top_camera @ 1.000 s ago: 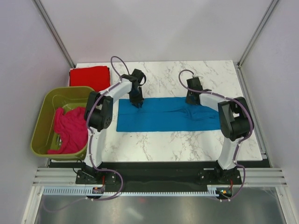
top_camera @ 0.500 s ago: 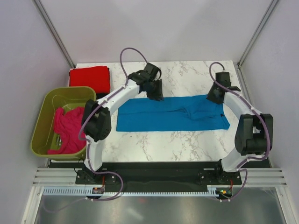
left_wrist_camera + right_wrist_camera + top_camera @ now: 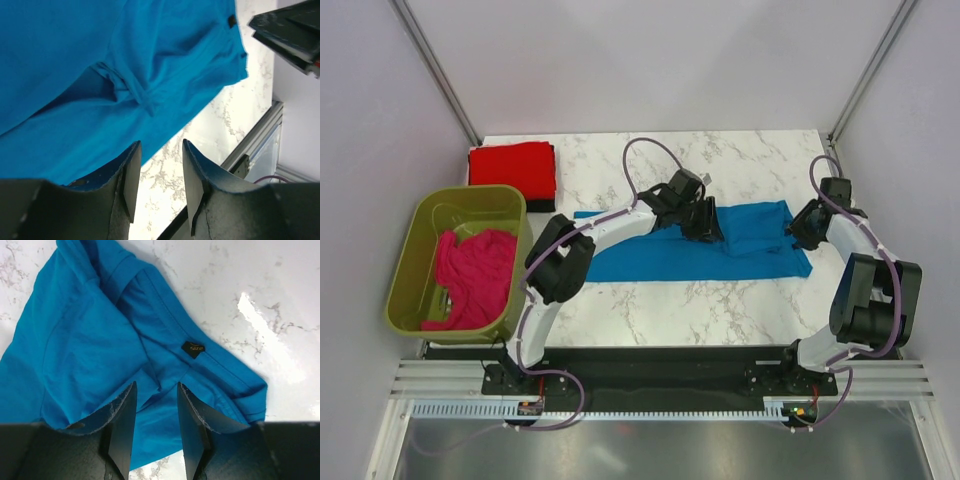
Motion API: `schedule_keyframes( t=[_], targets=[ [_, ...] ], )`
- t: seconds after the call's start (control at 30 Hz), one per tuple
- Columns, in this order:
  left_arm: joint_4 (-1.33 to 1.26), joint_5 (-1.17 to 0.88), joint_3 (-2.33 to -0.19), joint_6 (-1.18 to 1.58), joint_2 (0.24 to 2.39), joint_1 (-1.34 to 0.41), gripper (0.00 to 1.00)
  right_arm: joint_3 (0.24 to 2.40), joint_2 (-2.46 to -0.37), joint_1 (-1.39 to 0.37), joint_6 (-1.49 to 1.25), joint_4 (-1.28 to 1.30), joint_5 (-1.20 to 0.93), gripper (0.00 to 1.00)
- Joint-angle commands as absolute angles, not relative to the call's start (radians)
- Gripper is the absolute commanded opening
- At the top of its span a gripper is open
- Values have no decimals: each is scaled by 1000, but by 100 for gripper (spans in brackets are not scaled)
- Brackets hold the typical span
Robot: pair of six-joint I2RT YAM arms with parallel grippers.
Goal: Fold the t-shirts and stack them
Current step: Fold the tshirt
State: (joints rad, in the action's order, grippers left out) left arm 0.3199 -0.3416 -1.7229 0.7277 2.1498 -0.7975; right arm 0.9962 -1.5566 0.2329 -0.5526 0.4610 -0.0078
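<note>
Lying in the tub: a crumpled magenta-pink t-shirt fills the olive-green tub at the table's left edge, unchanged from a second ago.
Red t-shirt: folded flat at the far left corner of the marble table, just behind the tub. It has not moved either.
Blue t-shirt: spread as a wide band across the middle of the table. Its right end reaches further right than a second ago, and a thicker, wrinkled layer sits on that right portion.
Left gripper: fingers apart with nothing between them, above the middle of the blue t-shirt. A second ago it was over the shirt's left end.
Right gripper: fingers apart and empty, over the blue t-shirt's right edge. It has swung outward from a spot further in along the shirt.
Size tag: a small black label on the blue cloth, just ahead of the right gripper.
</note>
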Motion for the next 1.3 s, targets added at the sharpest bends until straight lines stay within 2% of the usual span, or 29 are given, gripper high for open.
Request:
schedule_keyframes(
  t=[0.0, 0.4, 0.73, 0.8, 0.9, 1.13, 1.27],
  targets=[
    [229, -383, -1759, 795, 2206, -811, 47, 976, -1540, 238, -590, 394, -74, 46],
    [195, -385, -1804, 818, 2298, -815, 51, 896, -1572, 238, -630, 282, -126, 47],
    [195, -405, -1810, 839, 2338, -816, 52, 867, -1575, 238, -644, 255, -126, 44],
    [195, -408, -1818, 839, 2339, -816, 50, 865, -1571, 238, -650, 250, -132, 42],
    [195, -422, -1833, 844, 2347, -816, 48, 856, -1562, 238, -656, 238, -136, 33],
    [192, -446, -1853, 859, 2364, -815, 44, 835, -1559, 239, -672, 226, -140, 39],
    [193, -448, -1850, 859, 2361, -815, 35, 828, -1554, 238, -675, 218, -143, 31]
  ],
)
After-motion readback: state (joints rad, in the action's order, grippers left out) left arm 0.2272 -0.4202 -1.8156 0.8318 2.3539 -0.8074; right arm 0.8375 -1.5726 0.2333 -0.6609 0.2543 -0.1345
